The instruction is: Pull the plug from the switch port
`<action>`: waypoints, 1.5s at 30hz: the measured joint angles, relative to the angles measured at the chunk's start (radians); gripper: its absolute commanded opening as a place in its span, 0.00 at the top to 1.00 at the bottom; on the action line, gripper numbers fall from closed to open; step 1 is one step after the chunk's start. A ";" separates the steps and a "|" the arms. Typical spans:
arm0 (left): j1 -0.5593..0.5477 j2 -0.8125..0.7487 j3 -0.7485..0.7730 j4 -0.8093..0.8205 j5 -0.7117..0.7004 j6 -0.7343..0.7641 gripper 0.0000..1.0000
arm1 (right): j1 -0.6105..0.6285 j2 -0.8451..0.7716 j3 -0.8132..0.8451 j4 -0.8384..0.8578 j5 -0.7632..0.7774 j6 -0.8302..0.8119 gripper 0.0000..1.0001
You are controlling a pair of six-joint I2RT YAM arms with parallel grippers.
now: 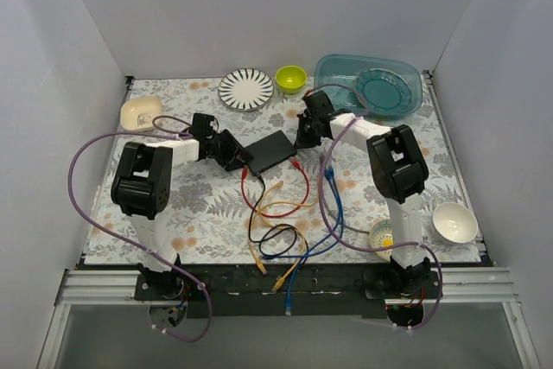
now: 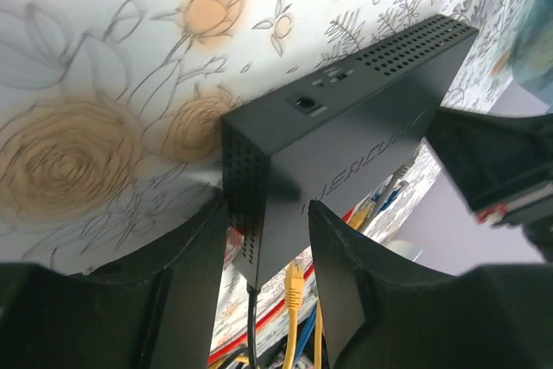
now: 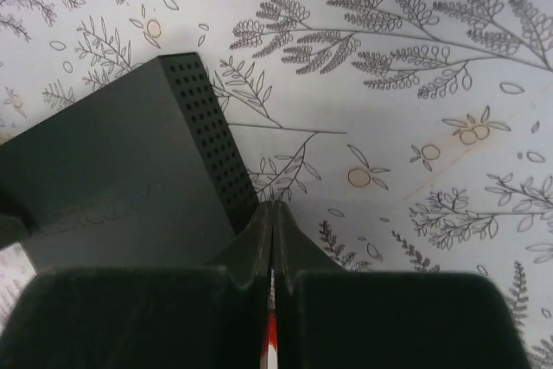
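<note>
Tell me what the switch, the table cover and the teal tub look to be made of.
Switch: painted sheet metal or hard plastic, I cannot tell which. The finish is matte black, with crisp edges, punched vent holes and faint raised lettering.
Table cover: probably printed vinyl or oilcloth. It is a smooth, flat-lying sheet with a floral print.
Tub: translucent teal plastic, with light passing through its wall.

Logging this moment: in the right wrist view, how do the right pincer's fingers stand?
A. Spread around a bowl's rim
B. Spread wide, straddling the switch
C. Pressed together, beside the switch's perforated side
C: the right pincer has its two fingers pressed together with no gap, just beside the perforated side of the switch.
</note>
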 measured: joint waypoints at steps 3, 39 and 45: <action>0.005 0.045 0.055 -0.016 0.035 0.010 0.55 | 0.035 -0.064 -0.105 0.050 0.017 -0.009 0.99; 0.177 -0.153 -0.141 0.246 0.119 0.010 0.32 | 0.090 0.125 -0.085 0.556 -0.579 0.370 0.99; 0.193 -0.061 -0.118 0.293 0.193 0.016 0.02 | 0.085 0.127 -0.068 0.549 -0.587 0.368 0.99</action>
